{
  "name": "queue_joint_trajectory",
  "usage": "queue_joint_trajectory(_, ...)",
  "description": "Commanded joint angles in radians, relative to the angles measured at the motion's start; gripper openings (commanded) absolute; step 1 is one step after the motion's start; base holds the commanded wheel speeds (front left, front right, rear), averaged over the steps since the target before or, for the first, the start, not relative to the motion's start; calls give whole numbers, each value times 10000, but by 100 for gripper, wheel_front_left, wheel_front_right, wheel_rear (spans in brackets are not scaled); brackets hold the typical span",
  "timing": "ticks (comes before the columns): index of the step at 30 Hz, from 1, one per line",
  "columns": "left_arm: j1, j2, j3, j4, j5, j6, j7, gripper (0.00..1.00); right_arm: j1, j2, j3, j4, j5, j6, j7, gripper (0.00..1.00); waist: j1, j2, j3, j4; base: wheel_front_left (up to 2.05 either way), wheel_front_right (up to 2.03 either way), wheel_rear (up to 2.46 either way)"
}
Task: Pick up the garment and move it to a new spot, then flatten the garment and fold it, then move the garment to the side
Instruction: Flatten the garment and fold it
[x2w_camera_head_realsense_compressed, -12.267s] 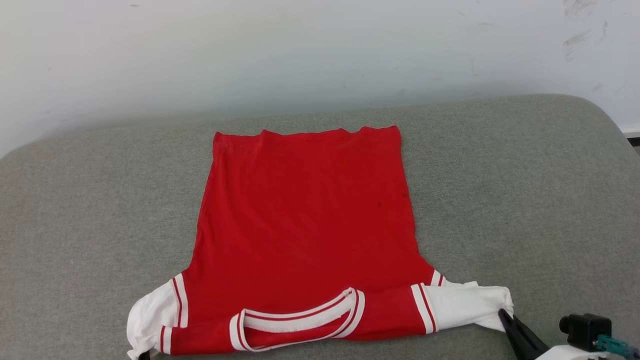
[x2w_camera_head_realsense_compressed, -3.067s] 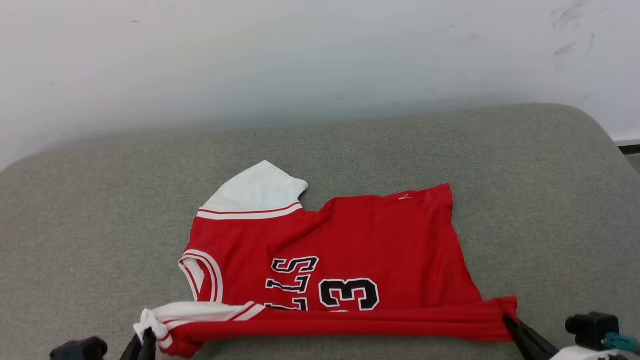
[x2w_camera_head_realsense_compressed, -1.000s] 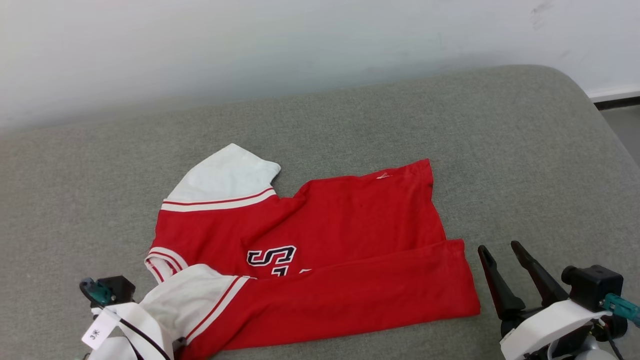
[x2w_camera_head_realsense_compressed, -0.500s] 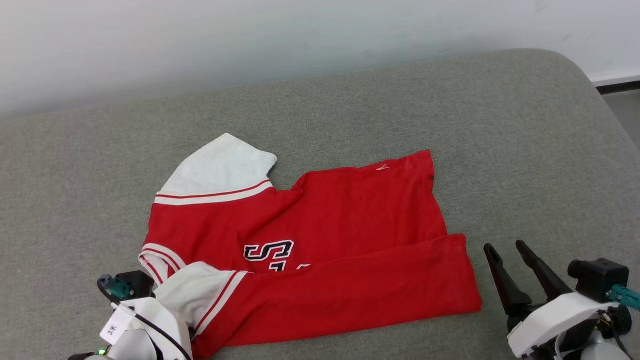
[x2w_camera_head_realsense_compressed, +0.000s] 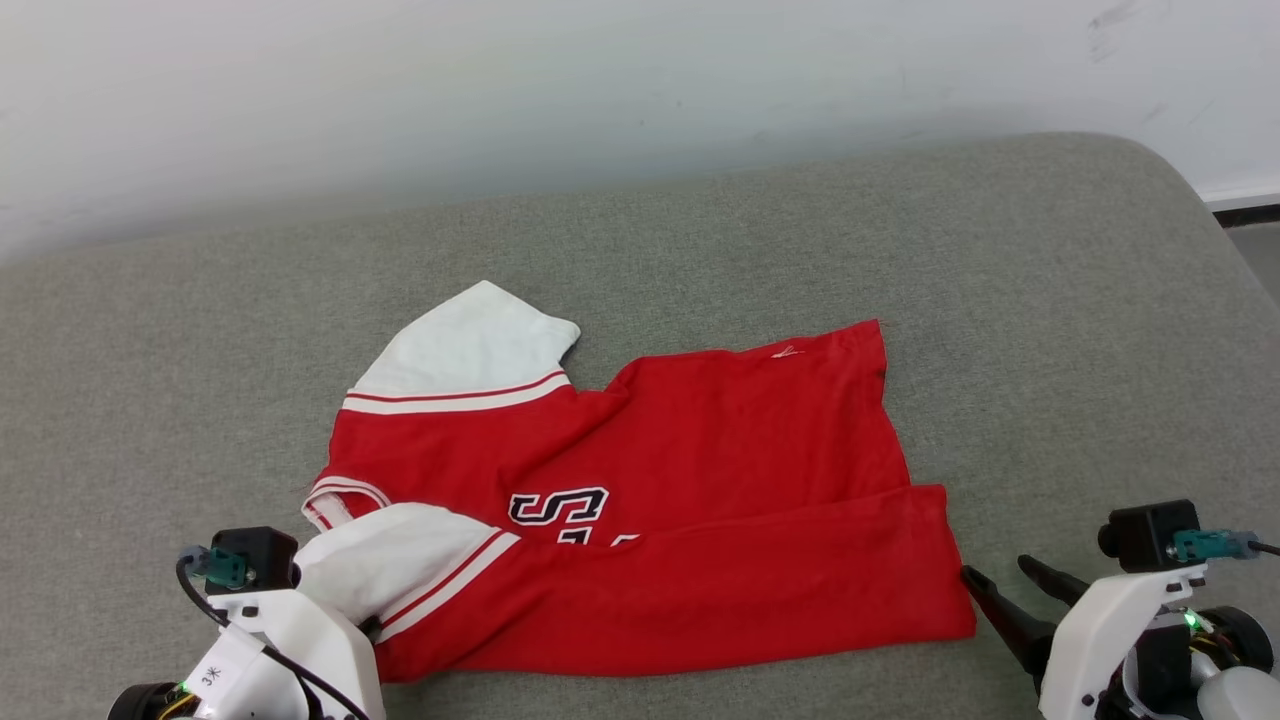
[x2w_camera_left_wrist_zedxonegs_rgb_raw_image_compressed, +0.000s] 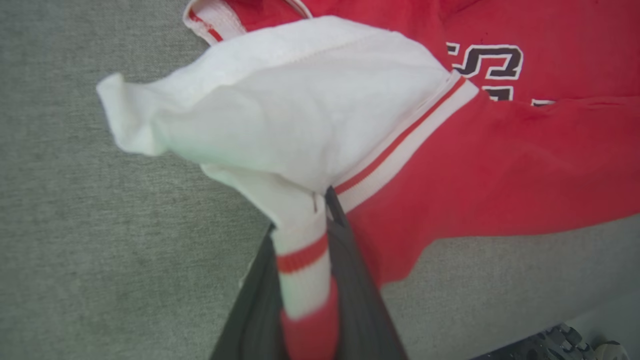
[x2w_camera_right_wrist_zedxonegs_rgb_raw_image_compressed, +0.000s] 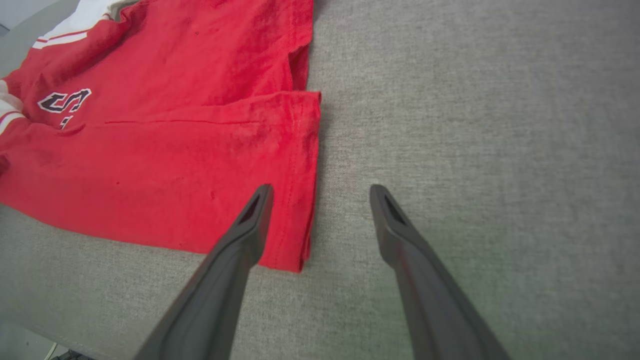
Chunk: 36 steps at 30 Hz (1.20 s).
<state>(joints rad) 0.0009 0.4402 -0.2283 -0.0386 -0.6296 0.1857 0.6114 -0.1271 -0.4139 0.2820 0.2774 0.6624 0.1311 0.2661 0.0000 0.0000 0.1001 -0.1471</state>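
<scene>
Left gripper (x2w_camera_left_wrist_zedxonegs_rgb_raw_image_compressed: 302, 215), at the bottom centre of the left wrist view: its two dark fingers are pinched together on the red-striped trim where the garment's (x2w_camera_head_realsense_compressed: 700, 480) white sleeve joins the red body, and the sleeve bunches up above the fingertips. Right gripper (x2w_camera_right_wrist_zedxonegs_rgb_raw_image_compressed: 321, 189), at the bottom of the right wrist view: its fingers are spread wide with nothing between them. One finger overlies the garment's red hem corner and the other overlies the bare grey cushion (x2w_camera_head_realsense_compressed: 1050, 330); whether either touches cannot be told. In the head view the white wrists occupy the lower left and lower right corners. The garment lies on the cushion between them, across the lower middle of the frame. Its red near edge is folded lengthwise over the body and partly covers the black, white-outlined lettering. A second white sleeve, with red-striped trim, points toward the upper left. Beyond the cushion's far edge, a pale wall (x2w_camera_head_realsense_compressed: 600, 90) crosses the top of the frame.
</scene>
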Motion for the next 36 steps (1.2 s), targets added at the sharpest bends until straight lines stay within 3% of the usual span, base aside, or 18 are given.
queue_joint_trajectory(1,60,27,-31,-165,97,68,-67,0,-255,-95,169,48,136,-9,223,100,0,0,89,74,0,0,0)
queue_joint_trajectory(7,-119,-45,-176,-570,264,211,-26,0,-886,-211,983,532,307,-9,790,100,0,0,432,197,0,0,0)
queue_joint_trajectory(16,-285,-239,-366,-700,380,344,-132,0,-1373,59,3113,1728,1140,13,1811,100,0,0,833,344,0,0,0)
queue_joint_trajectory(17,-287,-254,-370,-695,376,335,-158,0,-1350,86,3254,1810,1350,17,1923,52,0,0,842,345,0,0,0)
queue_joint_trajectory(19,-271,-278,-371,-696,372,347,-196,0,-1425,67,3426,1868,1557,21,1874,0,0,0,840,337,0,0,0)
queue_joint_trajectory(29,531,-78,-150,-955,210,447,-396,0,-1614,-526,3313,1383,1869,-7,766,0,0,0,-75,215,0,0,0)
queue_joint_trajectory(36,1850,194,114,-1357,-83,638,-274,0,-593,-764,3093,905,1749,-9,862,0,0,0,-1008,202,0,0,0)
